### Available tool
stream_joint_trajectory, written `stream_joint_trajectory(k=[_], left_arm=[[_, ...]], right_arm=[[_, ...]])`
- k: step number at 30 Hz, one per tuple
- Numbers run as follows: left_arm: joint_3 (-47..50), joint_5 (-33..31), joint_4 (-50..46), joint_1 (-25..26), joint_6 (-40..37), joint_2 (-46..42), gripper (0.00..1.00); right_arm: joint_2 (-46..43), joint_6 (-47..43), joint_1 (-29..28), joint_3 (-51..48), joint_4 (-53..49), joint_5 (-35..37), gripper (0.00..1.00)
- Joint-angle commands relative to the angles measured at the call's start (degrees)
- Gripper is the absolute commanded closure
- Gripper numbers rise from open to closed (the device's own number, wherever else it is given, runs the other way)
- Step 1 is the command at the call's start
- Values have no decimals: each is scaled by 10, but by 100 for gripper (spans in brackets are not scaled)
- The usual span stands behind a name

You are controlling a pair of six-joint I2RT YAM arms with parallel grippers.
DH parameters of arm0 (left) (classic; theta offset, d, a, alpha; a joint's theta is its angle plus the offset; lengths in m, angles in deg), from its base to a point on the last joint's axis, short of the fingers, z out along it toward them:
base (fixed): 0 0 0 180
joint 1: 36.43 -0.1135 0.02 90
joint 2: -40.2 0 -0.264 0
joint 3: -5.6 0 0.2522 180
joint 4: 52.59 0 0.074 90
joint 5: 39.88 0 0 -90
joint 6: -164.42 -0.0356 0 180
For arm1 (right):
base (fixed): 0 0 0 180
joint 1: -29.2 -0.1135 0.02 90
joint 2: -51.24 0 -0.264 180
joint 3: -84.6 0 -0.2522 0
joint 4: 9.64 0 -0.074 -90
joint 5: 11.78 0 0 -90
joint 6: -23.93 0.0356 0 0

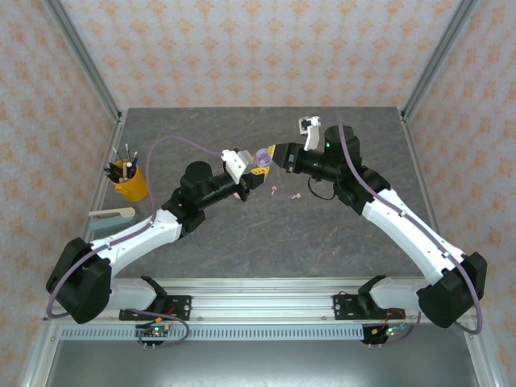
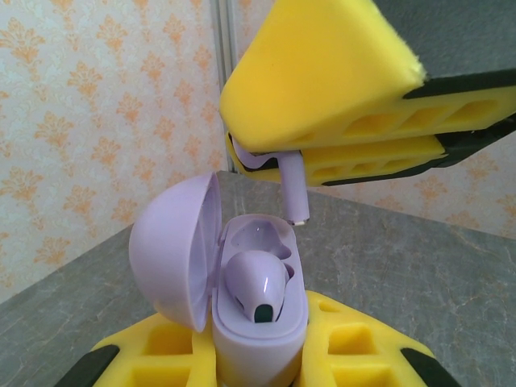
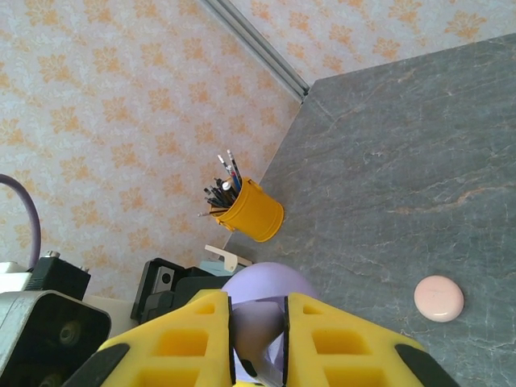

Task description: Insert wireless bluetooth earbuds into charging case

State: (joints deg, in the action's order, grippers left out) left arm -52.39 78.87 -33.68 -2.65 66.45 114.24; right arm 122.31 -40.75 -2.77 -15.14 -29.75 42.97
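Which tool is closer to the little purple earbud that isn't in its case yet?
Right. The right tool pinches the earbud by its head; the left tool sits below it, holding the open purple case.

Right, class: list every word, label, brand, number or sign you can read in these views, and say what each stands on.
No readable text anywhere.
The open lilac case, lilac earbud, pink case and yellow pen cup carry no print that shows.
Any marking on the circuit boards by the front rail is too small to read.
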Motion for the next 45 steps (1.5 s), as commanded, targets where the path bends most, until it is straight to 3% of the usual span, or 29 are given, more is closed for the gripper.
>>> stream_joint_trajectory(k=[1, 24, 45], left_arm=[[-22, 11, 4, 4, -3, 1, 100], [-22, 9, 3, 4, -4, -2, 100], [-17, 8, 5, 4, -3, 1, 100]], right_arm=[[6, -15, -6, 24, 15, -11, 81], [18, -87, -13, 29, -61, 32, 83], [-7, -70, -18, 54, -63, 38, 84]])
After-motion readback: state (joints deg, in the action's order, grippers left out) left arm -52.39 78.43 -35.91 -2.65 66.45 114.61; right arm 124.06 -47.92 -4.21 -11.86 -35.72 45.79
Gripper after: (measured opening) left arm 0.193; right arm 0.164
